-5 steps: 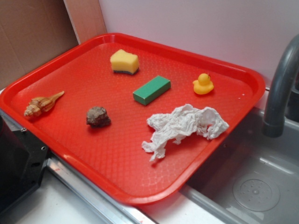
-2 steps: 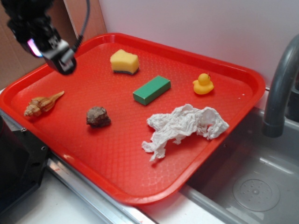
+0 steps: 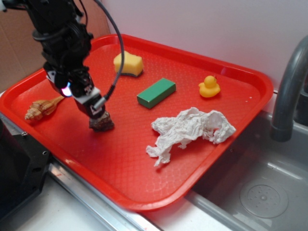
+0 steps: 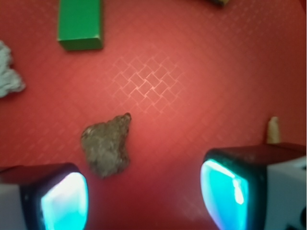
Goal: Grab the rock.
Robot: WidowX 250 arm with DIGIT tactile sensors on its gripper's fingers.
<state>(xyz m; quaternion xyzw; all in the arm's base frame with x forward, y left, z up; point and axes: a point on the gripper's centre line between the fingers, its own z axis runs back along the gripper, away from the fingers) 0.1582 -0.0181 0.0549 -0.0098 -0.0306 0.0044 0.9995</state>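
Note:
The rock [image 3: 103, 123], a lumpy dark brown-grey stone, lies on the red tray [image 3: 144, 173] left of centre. My gripper [image 3: 95, 107] hangs just above it and hides its upper left part in the exterior view. In the wrist view the rock [image 4: 106, 148] sits ahead of the open gripper [image 4: 146, 196], towards the left finger, not between the two cyan-lit pads [image 4: 229, 191]. Nothing is held.
A tan spiral seashell [image 3: 42, 107] lies left of the rock. On the tray too are a green block [image 3: 156, 92], a yellow sponge [image 3: 128, 63], a rubber duck [image 3: 209, 86] and a crumpled paper towel [image 3: 190, 130]. A grey faucet [image 3: 288, 91] and sink [image 3: 260, 192] stand at the right.
The arm came into view from the upper left and moved down and right over the tray to just above the rock. The objects have not moved.

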